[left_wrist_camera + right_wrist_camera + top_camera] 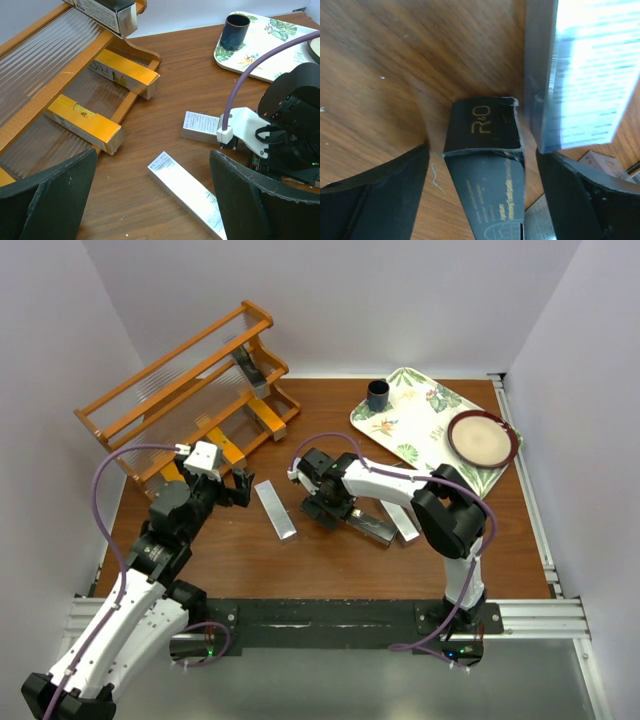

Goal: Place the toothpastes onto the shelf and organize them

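The orange-brown shelf (160,405) stands at the back left. On it lie three orange-gold toothpastes (127,72) (85,122) on the lowest tier and a dark one (107,10) higher up. A silver toothpaste (275,508) lies flat on the table; my left gripper (238,487) is open just left of it, and in the left wrist view the carton (187,192) lies between the wide-apart fingers (50,200). My right gripper (330,510) is open and straddles one end of a black toothpaste (485,165) lying flat, with a gap on each side. Another silver toothpaste (585,75) lies beside it.
A floral white tray (400,425) at the back right holds a small dark cup (378,395) and a brown plate (483,438). A further silver carton (403,520) lies right of the black one. The two grippers are well apart, the left one near the shelf and the right one at mid-table.
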